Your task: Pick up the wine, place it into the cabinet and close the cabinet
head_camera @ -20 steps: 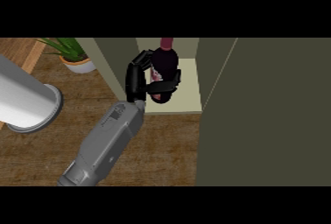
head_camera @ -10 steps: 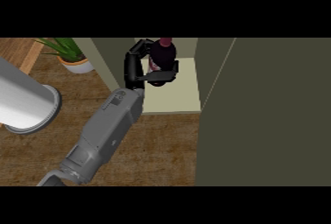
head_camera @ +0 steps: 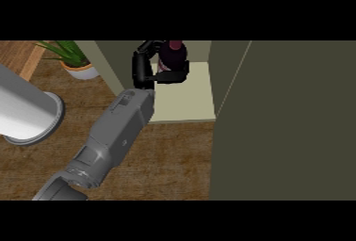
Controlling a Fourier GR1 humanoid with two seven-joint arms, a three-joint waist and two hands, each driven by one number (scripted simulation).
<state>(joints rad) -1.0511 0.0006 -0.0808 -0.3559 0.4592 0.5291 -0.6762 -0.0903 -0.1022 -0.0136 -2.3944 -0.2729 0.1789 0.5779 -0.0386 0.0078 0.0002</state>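
Note:
The dark wine bottle [head_camera: 174,55] stands at the back of the cabinet's pale shelf [head_camera: 192,100], with its top cut off by the view's upper edge. My left hand [head_camera: 142,66] is shut on it. The fingers wrap round the bottle's left and far side, and the thumb crosses in front of its lower part. The grey forearm runs from the lower left up to the shelf's front left corner. The cabinet door [head_camera: 285,122] stands open and fills the right half of the view as a dark olive panel. My right hand does not show.
A large white cylinder [head_camera: 24,110] lies at the left edge over the wooden floor [head_camera: 167,160]. A potted plant [head_camera: 73,60] in a white pot stands at the back left, beside the cabinet's left wall.
My left hand has carried the wine bottle deeper into the cabinet, toward the back of the shelf, and the forearm has followed. The door has not moved.

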